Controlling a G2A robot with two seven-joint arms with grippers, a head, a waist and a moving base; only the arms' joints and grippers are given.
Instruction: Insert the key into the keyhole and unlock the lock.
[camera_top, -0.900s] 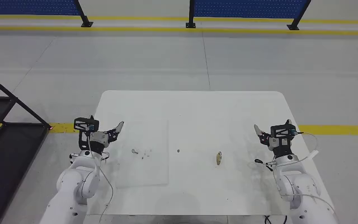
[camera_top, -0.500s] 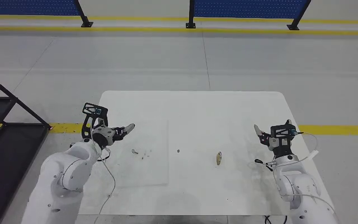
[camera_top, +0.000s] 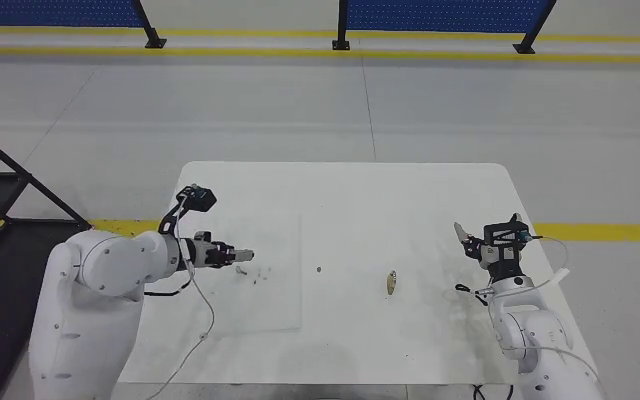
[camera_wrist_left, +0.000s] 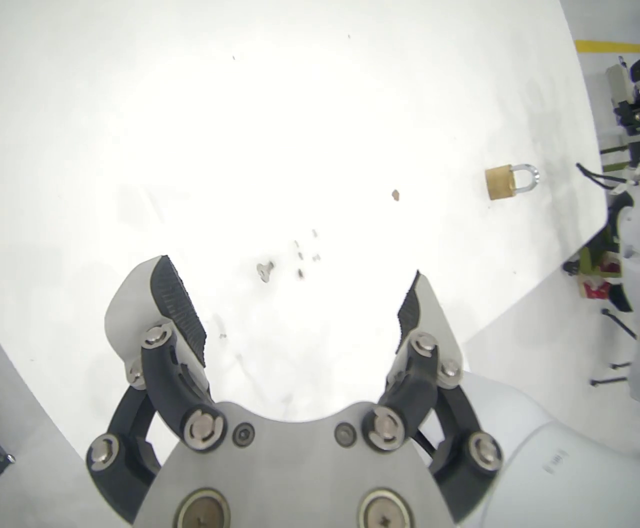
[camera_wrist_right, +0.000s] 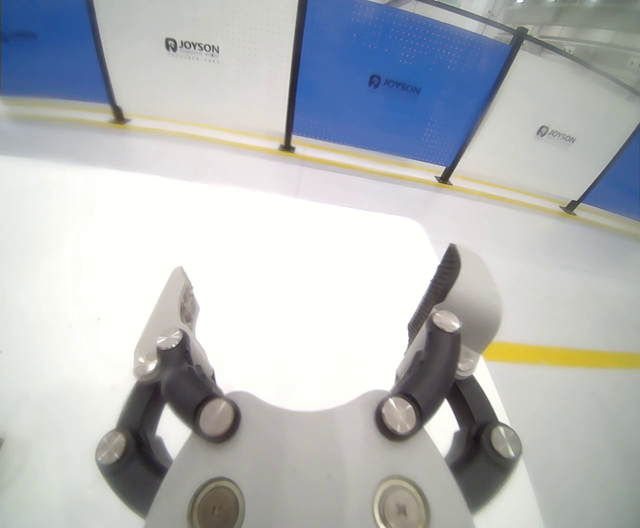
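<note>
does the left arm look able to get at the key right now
Probably yes: the left gripper is open, and the key lies flat on the table just in front of it, with only tiny specks nearby and nothing in between.

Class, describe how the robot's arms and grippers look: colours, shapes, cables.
Both arms, left arm and right arm, have white rounded shells with thin cables at the wrists. Left gripper and right gripper match: silver-grey base plate, black linkages with silver screws, two pale fingers faced with black ribbed pads.
</note>
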